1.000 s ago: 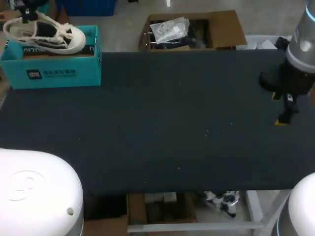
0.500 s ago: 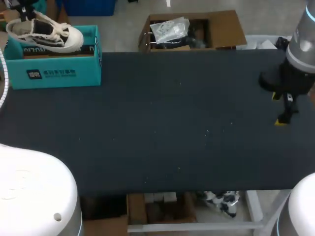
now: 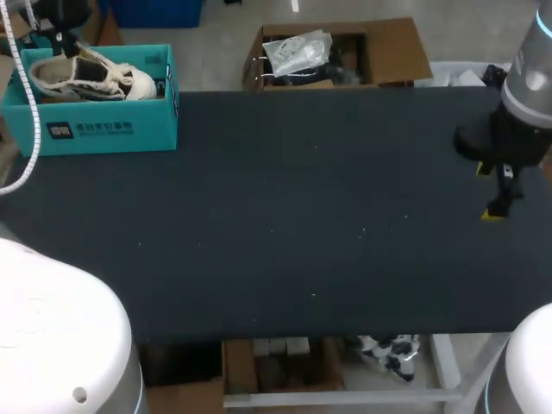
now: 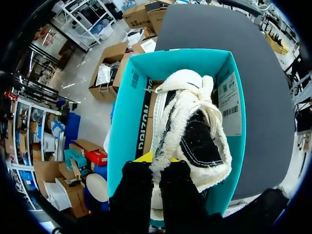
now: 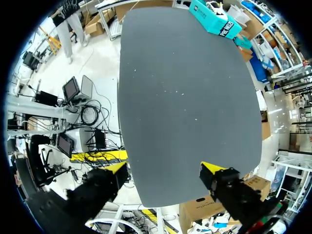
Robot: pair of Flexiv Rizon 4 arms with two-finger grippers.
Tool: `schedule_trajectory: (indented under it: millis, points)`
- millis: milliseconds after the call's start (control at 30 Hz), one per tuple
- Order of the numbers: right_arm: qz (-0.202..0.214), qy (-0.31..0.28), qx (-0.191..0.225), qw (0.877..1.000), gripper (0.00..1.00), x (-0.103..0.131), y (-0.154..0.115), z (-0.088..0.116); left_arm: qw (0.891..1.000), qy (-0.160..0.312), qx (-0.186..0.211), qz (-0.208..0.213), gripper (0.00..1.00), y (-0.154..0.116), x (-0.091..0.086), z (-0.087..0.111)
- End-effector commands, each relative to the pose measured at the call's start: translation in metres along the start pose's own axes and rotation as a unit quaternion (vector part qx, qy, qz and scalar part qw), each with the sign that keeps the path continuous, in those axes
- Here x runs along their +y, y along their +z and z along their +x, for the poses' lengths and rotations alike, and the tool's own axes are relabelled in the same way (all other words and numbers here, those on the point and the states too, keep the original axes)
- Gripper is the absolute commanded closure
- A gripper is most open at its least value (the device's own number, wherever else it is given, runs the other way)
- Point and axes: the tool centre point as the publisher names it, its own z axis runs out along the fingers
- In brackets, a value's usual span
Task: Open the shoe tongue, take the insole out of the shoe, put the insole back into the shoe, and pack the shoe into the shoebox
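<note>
A cream canvas shoe [image 3: 92,79] lies on its side inside the open teal shoebox [image 3: 103,129] at the table's far left corner. My left gripper [image 3: 62,41] hangs over the box's left end. In the left wrist view that gripper [image 4: 155,163] is shut on the shoe's [image 4: 187,126] heel rim, and the toe points away along the shoebox [image 4: 127,112]. The shoe's inside looks dark, and no separate insole shows. My right gripper [image 3: 500,197] hovers over the table's right side. It [image 5: 163,170] stands open and empty, with the shoebox [image 5: 214,17] far ahead.
The dark table top [image 3: 285,216] stretches bare between the shoebox and my right arm. The box stands close to the table's far and left edges.
My left arm has carried the shoe rightward and down, from above the box's left rim into the box. The right arm has stayed still.
</note>
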Motion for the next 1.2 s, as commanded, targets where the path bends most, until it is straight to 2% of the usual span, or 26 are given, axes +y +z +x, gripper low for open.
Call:
schedule_trajectory:
  millis: [33,300,433,467,500,533,567,733,833,967,1200]
  points:
    - [0.001,0.000,0.000,1.000,0.00,0.000,-0.001,0.000,1.000,0.001,0.025,-0.001,1.00,0.023,0.002,-0.002]
    - [0.001,0.000,0.000,1.000,0.00,0.000,-0.001,0.000,0.997,-0.017,0.078,-0.008,1.00,0.065,0.013,0.006]
    - [0.001,0.000,0.000,1.000,0.00,0.000,-0.001,0.000,0.995,-0.035,0.093,-0.016,1.00,0.074,0.020,0.005]
    - [0.001,0.000,0.000,1.000,0.00,0.000,-0.001,0.000,0.995,-0.036,0.093,-0.018,0.93,0.074,0.020,0.005]
    - [0.001,0.000,0.000,1.000,0.00,0.000,-0.001,0.000,0.995,-0.037,0.093,-0.019,0.50,0.074,0.020,0.005]
    - [0.001,0.000,0.000,1.000,0.00,0.000,-0.001,0.000,0.995,-0.039,0.092,-0.021,0.13,0.073,0.020,0.006]
    - [0.001,0.000,0.000,1.000,0.00,0.000,-0.001,0.000,0.995,-0.040,0.092,-0.021,0.00,0.070,0.019,0.007]
    - [0.001,0.000,0.000,1.000,0.00,0.000,-0.001,0.000,0.996,-0.040,0.079,-0.022,0.00,0.048,0.010,0.012]
    - [0.001,0.000,0.000,1.000,0.00,0.000,-0.001,0.000,0.997,-0.034,0.072,-0.026,0.00,0.026,-0.001,0.018]
    - [0.001,0.000,0.000,1.000,0.00,0.000,-0.001,0.000,0.996,-0.039,0.057,-0.056,0.00,-0.006,-0.016,0.027]
    - [0.001,0.000,0.000,1.000,0.00,0.000,-0.001,0.000,0.995,-0.030,0.008,-0.097,0.00,-0.051,-0.039,0.062]
